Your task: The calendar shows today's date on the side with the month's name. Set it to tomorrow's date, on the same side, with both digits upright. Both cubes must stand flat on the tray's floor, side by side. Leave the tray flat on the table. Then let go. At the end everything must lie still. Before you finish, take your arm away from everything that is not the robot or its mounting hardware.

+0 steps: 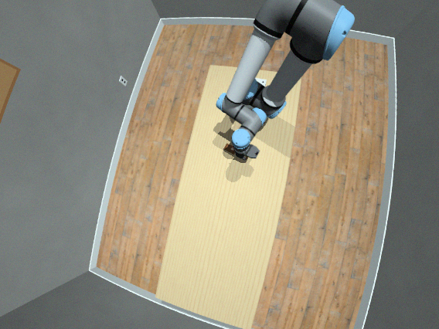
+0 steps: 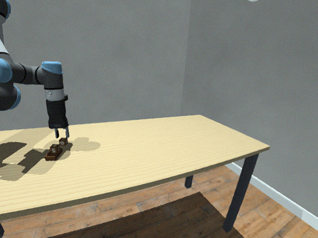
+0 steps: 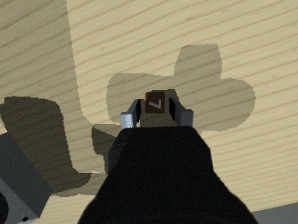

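A small dark brown tray (image 2: 49, 157) (image 1: 228, 147) lies flat on the table near the arm's base. One brown cube (image 2: 54, 149) stands in it, with a white digit that looks like a 5 facing the exterior view. A second brown cube (image 2: 63, 140) (image 3: 155, 102) stands on the table just beyond the tray, with a 7 on its top face in the wrist view. My gripper (image 2: 61, 135) (image 3: 154, 105) (image 1: 243, 155) is open and points straight down right above this cube, one finger on each side. The month's name is too small to read.
The light wooden table (image 2: 154, 148) (image 1: 228, 232) stretches far to the right. The arm's grey base plate (image 3: 15, 175) sits at the table's near end, left of the tray. The arm's shadows fall around the tray.
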Tool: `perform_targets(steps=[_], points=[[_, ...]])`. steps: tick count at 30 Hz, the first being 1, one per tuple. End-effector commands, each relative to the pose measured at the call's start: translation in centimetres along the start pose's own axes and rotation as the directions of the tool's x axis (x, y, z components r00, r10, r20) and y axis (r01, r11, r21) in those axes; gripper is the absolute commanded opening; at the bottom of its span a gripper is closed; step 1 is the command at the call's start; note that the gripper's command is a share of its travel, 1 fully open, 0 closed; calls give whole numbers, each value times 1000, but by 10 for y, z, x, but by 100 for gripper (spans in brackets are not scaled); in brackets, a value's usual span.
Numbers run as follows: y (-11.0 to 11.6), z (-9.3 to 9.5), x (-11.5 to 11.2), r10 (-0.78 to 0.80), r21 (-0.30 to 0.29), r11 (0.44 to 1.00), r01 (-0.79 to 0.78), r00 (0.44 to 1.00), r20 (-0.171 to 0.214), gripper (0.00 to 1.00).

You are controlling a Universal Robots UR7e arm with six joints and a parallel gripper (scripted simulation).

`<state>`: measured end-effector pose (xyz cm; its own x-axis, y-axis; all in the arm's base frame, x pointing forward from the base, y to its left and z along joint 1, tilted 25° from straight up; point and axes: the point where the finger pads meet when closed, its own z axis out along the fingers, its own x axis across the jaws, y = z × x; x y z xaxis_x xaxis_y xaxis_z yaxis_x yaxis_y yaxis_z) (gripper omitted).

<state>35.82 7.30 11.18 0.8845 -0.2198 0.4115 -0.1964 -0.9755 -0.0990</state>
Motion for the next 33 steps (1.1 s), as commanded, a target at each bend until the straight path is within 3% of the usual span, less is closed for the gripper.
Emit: perform_targets(steps=[1,17,33], points=[[0,5,0,0,0,1000,0,1000,-1,87],[0,25,0,0,0,1000,0,1000,-1,87],[0,27,0,0,0,1000,0,1000,-1,87]])
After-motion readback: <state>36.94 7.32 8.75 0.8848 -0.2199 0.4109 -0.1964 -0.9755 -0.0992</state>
